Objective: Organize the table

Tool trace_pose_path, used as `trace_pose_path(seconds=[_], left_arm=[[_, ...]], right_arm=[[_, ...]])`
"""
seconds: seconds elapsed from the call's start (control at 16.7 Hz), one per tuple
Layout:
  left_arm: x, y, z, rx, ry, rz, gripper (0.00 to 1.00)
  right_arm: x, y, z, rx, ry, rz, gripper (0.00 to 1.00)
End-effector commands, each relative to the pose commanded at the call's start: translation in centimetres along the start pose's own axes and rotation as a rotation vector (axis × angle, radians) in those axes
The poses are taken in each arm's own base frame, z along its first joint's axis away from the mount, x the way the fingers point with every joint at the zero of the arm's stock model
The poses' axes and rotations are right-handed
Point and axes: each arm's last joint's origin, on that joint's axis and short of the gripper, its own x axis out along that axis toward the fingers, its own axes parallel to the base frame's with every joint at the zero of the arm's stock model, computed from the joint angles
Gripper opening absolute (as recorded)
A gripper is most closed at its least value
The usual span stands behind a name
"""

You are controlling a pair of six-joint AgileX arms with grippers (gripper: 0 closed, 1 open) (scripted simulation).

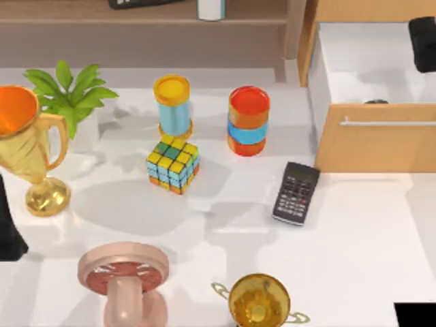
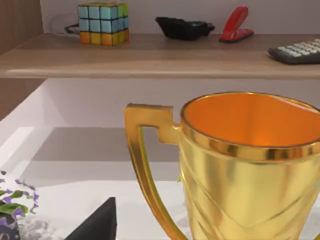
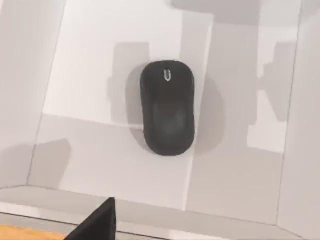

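My left gripper (image 1: 8, 235) waits at the table's (image 1: 368, 231) left edge beside the glossy gold trophy (image 1: 30, 146); fingers, I cannot tell. Rightward, smooth white tabletop carries a tiled cube (image 1: 172, 163) and a flat black calculator (image 1: 296, 193). My right gripper (image 1: 424, 42) hangs over the drawer (image 1: 354, 68), fingers unclear; the rounded matte mouse (image 3: 167, 107) lies inside, so I should lift straight up, clearing the walls.

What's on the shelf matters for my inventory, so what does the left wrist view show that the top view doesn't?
Left wrist view: a colour cube, a black object, a red stapler and a grey keypad on the shelf. Top view: on the table, another cube, a calculator and an open drawer. Both: the gold trophy and the shelf.
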Motion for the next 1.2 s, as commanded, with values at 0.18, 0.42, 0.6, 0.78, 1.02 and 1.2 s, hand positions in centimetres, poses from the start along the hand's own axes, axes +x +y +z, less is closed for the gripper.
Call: trace_pose_path(seconds=[0.18,0.42,0.6,0.78,1.02,1.2], left_arm=[[0.0,0.0,0.0,0.0,0.0,0.0,1.0],[0.0,0.0,0.0,0.0,0.0,0.0,1.0],[0.0,0.0,0.0,0.0,0.0,0.0,1.0],[0.0,0.0,0.0,0.0,0.0,0.0,1.0],[0.0,0.0,0.0,0.0,0.0,0.0,1.0],[0.0,0.0,0.0,0.0,0.0,0.0,1.0]], right_arm=[[5.6,0.6,2.9,-0.025,0.161,0.022,1.0],[12.4,1.4,4.3,-0.053,0.328,0.044,1.0],[15.6,1.6,4.4,-0.061,0.406,0.052,1.0],[16.6,1.6,4.4,-0.06,0.43,0.053,1.0],[16.6,1.4,4.3,-0.056,0.43,0.052,1.0],[16.8,1.5,4.2,-0.059,0.429,0.052,1.0]])
